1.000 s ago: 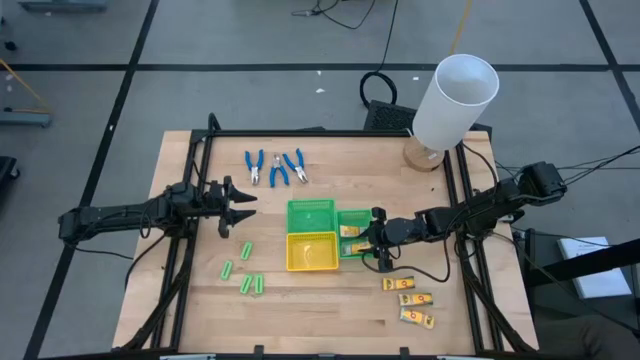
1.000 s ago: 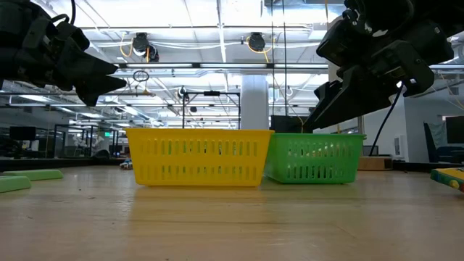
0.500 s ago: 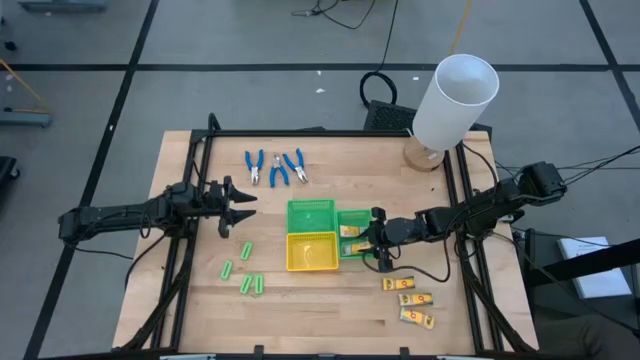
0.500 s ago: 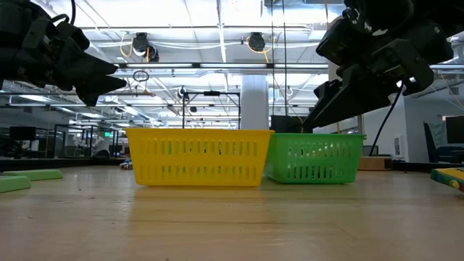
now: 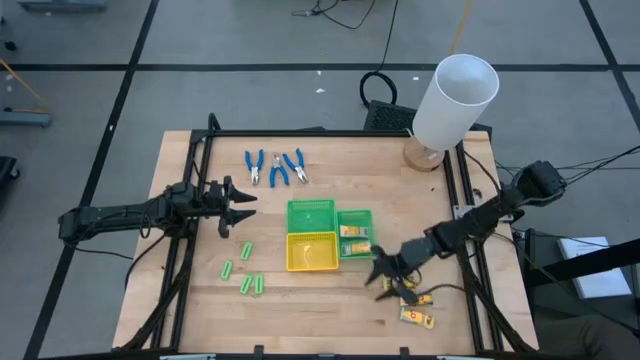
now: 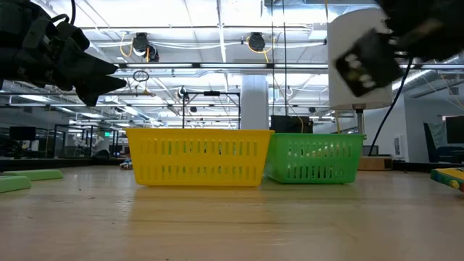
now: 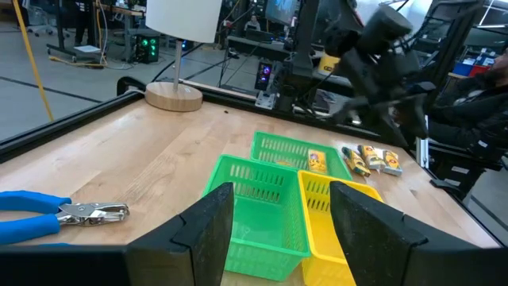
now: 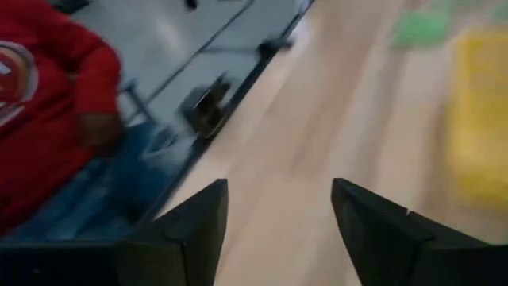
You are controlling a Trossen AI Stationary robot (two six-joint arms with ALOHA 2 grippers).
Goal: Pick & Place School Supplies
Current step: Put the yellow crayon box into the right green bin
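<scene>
The three trays (image 5: 311, 215) stood together near the middle of the table (image 5: 420, 205); one was at the back, one was in front of it, and a third one (image 5: 354, 247) was just to their right with packets (image 5: 351, 232) in it; the plier-like tools (image 5: 274, 167) lay behind the trays, toward the left; the sticks (image 5: 244, 271) lay to the front left; three more packets (image 5: 418, 308) lay on the wood to the front right; the right gripper (image 5: 386, 277) was over the table just left of them, its fingers apart; the left gripper (image 5: 243, 205) was left of the trays, fingers spread; a cylinder (image 5: 455, 100) stood at the back right corner.
</scene>
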